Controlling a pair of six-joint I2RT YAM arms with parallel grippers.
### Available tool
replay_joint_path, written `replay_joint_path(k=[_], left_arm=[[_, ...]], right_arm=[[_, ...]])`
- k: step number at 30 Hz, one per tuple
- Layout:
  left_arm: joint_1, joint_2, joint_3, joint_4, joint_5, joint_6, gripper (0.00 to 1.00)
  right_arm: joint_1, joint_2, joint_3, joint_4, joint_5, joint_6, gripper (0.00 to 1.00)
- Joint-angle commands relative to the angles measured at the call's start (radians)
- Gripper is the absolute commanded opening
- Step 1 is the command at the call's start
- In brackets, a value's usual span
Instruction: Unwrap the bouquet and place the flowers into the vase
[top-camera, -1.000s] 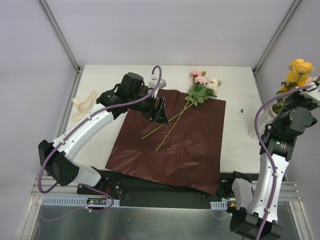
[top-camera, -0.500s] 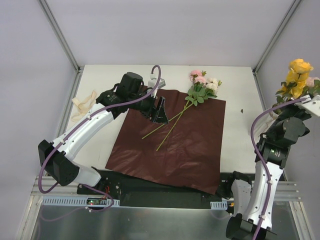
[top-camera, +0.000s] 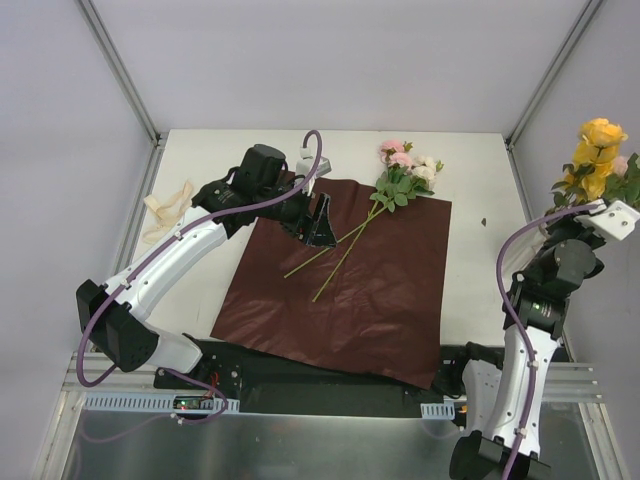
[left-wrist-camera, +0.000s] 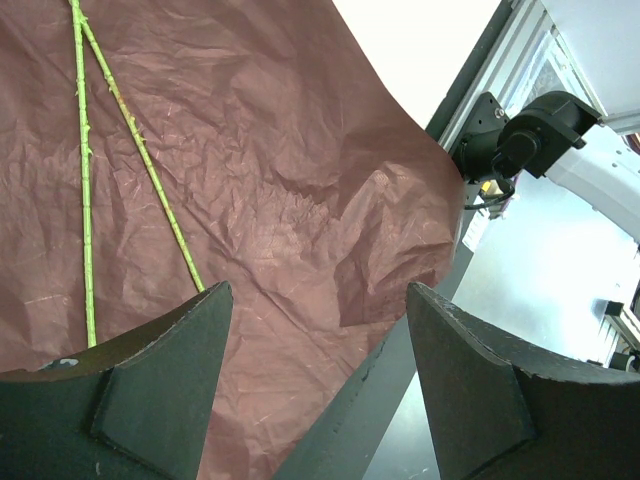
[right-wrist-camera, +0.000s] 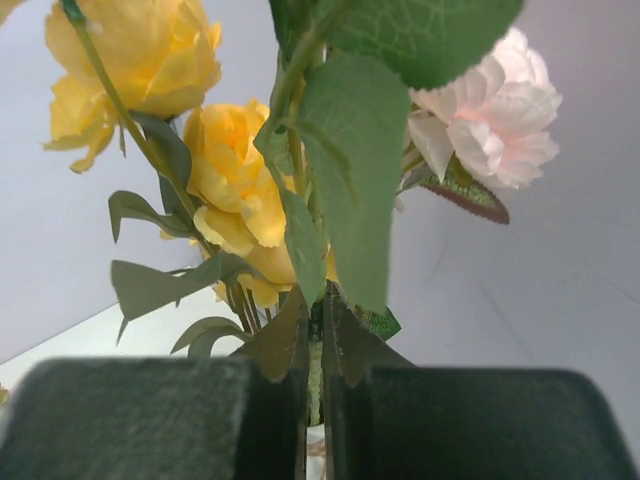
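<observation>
From where I stood, the left arm lay stretched from its base at the lower left of the overhead view up toward the middle, its wrist bent downward. The left arm's fingers pointed at the middle of a flat sheet of crinkly dark red paper spread on the white bench. They stood spread wide with nothing between them, well above the paper. Beside them were the lower ends of two thin green stems. Those stems ran up and to the right to a cluster of pink and cream-white artificial roses with green leaves, whose heads lay just past the paper's upper edge.

The right arm rose steeply from its base at the lower right, elbow folded and wrist lifted at the far right edge of the frame. The right arm's fingers were pressed together on a single leafy green stem, held upright, high off the bench, in front of a bunch of yellow roses.

A small white vase showed partly behind the right wrist, at the far right. A loose cream ribbon lay by the bench's left edge, well apart from the paper.
</observation>
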Motion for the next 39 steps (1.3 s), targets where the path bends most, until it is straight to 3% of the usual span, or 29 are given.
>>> replay_joint_path(k=[1,8,18,28,35,39], left_arm=[[0.008,-0.016,0.002,0.014,0.032,0.005,0.70],[0.008,-0.019,0.001,0.016,0.032,0.005,0.70],[0.008,-0.023,0.004,0.014,0.044,0.000,0.70],[0.008,-0.028,0.002,0.014,0.045,-0.002,0.70],[0.008,-0.025,0.002,0.014,0.038,0.000,0.70],[0.008,-0.019,0.001,0.014,0.038,0.000,0.70]], right_arm=[[-0.008,-0.017,-0.029,-0.019,-0.003,0.028,0.00],[-0.007,-0.015,-0.063,-0.060,0.009,0.050,0.02],[-0.007,-0.029,-0.006,-0.269,0.003,0.118,0.09],[-0.008,0.008,0.097,-0.445,-0.012,0.097,0.41],[-0.007,0.022,0.132,-0.502,-0.026,0.104,0.51],[-0.008,0.020,0.152,-0.562,-0.024,0.124,0.66]])
